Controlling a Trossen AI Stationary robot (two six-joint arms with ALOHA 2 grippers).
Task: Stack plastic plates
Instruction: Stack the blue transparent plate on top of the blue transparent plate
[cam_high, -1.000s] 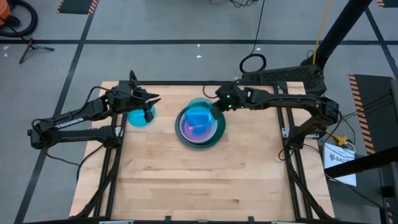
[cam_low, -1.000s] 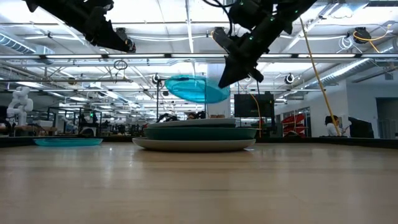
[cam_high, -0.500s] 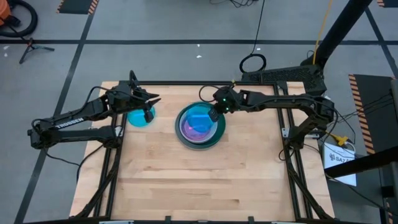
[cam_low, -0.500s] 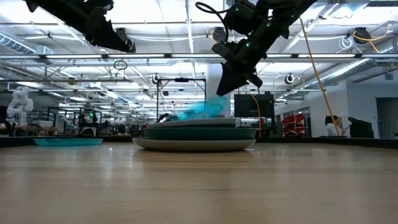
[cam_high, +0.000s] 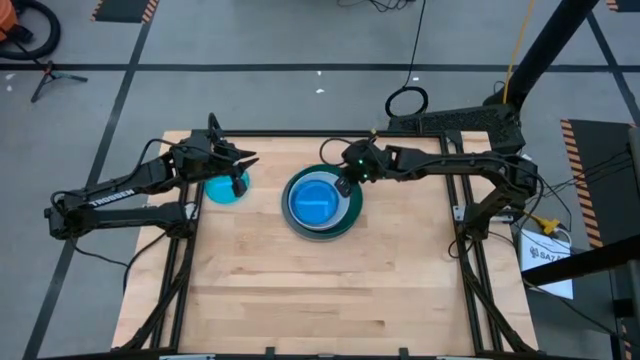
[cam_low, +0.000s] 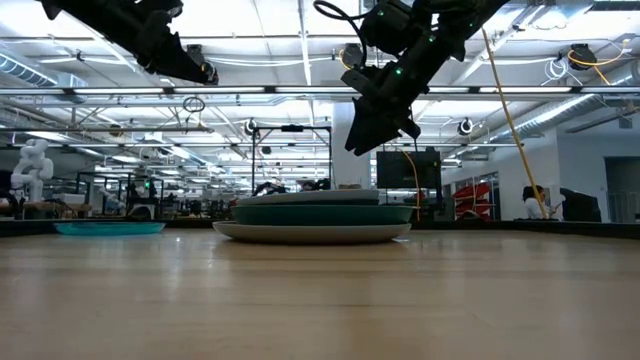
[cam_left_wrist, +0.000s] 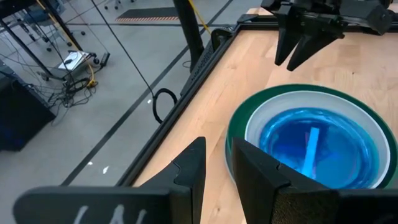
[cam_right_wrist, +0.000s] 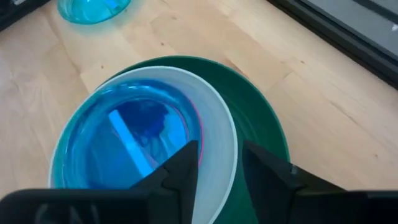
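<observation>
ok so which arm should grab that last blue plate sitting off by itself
Left. The left hand hovers right above the lone small blue plate near the table's far left edge. The right hand hangs open over the stack in the middle, farther from that plate.

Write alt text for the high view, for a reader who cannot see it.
A stack of plastic plates sits mid-table with a bright blue plate on top, over a dark green plate. The right gripper hovers open at the stack's far right edge. The left gripper hangs above a lone blue plate at the wooden table's left.
</observation>
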